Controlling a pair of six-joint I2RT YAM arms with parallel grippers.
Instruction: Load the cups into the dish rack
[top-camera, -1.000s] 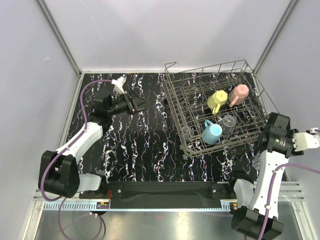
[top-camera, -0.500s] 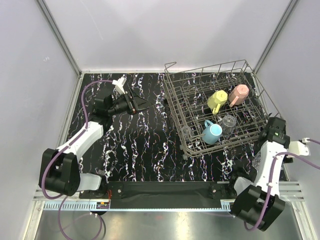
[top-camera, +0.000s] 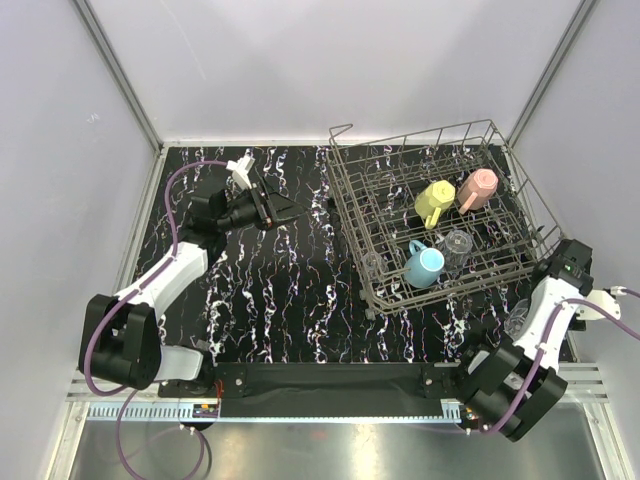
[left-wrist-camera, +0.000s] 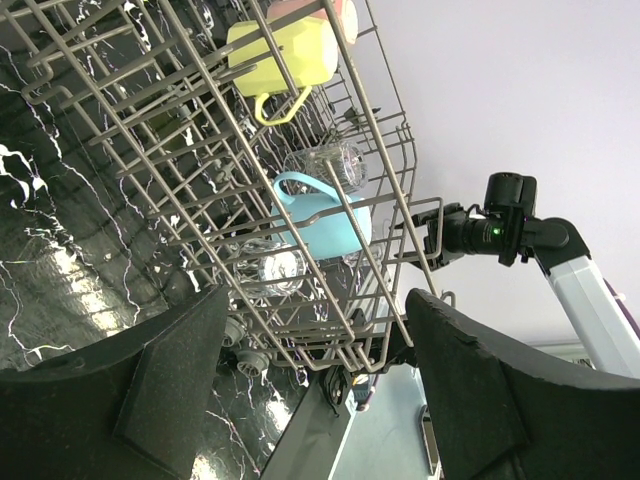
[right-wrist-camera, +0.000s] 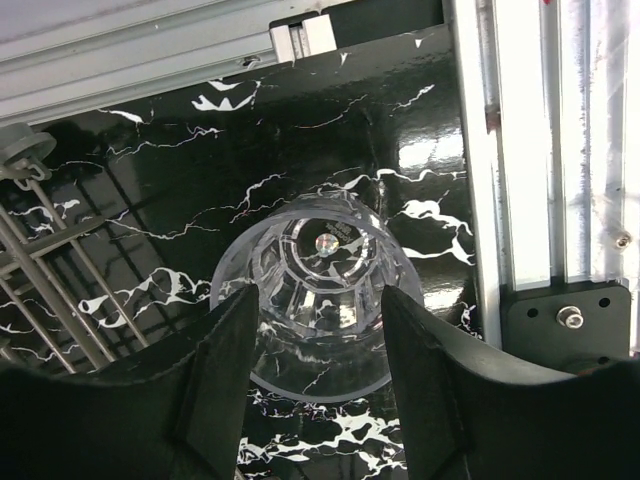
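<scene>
The grey wire dish rack (top-camera: 341, 190) fills the right back of the black marbled table. Lying in it are a yellow mug (top-camera: 434, 203), a pink mug (top-camera: 479, 189), a blue mug (top-camera: 424, 265) and two clear glasses (top-camera: 457, 244) (top-camera: 372, 264). One more clear glass (top-camera: 517, 320) stands on the table by the rack's near right corner. In the right wrist view my right gripper (right-wrist-camera: 320, 310) hangs open just above this glass (right-wrist-camera: 318, 250), a finger on each side of it. My left gripper (top-camera: 285, 212) hovers open and empty left of the rack (left-wrist-camera: 150, 120).
An aluminium frame rail (right-wrist-camera: 520, 150) runs close to the right of the loose glass. A rack wheel (right-wrist-camera: 22, 150) sits just to its left. White walls close in the table on three sides. A black bar (top-camera: 320, 378) lines the near edge.
My right arm has come down over the loose glass, which has stayed where it was. The left arm has barely moved.
</scene>
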